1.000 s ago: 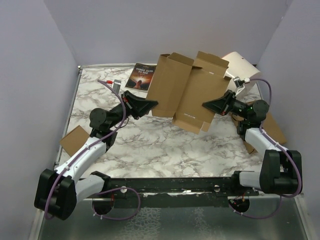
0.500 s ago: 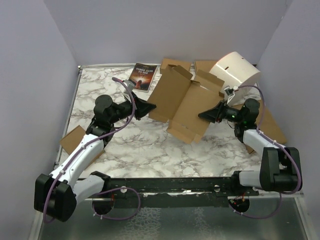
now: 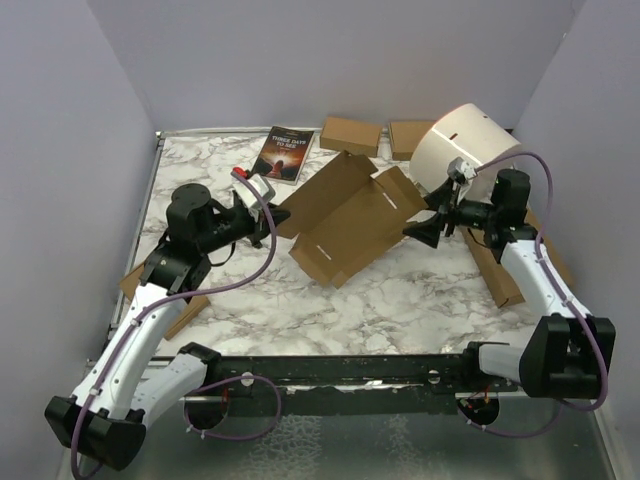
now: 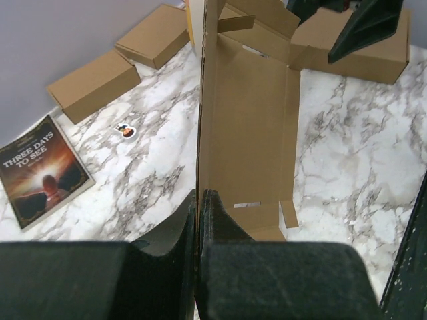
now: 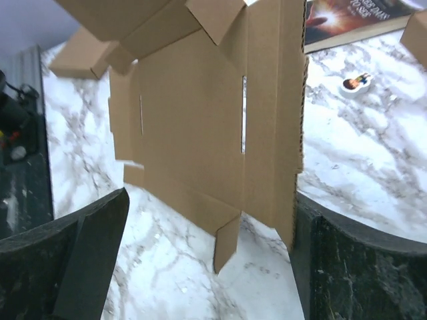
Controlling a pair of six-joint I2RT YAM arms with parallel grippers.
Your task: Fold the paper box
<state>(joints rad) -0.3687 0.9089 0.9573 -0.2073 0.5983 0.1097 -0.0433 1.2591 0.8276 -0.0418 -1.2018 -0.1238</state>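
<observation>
The paper box (image 3: 345, 215) is being gripped at one edge by the left hand (image 4: 200, 200), the right hand (image 3: 423, 228) being held open just beside it.

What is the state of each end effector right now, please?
Left end effector: closed on an edge of the plain brown corrugated cardboard mailer sheet.
Right end effector: open, holding nothing.
</observation>
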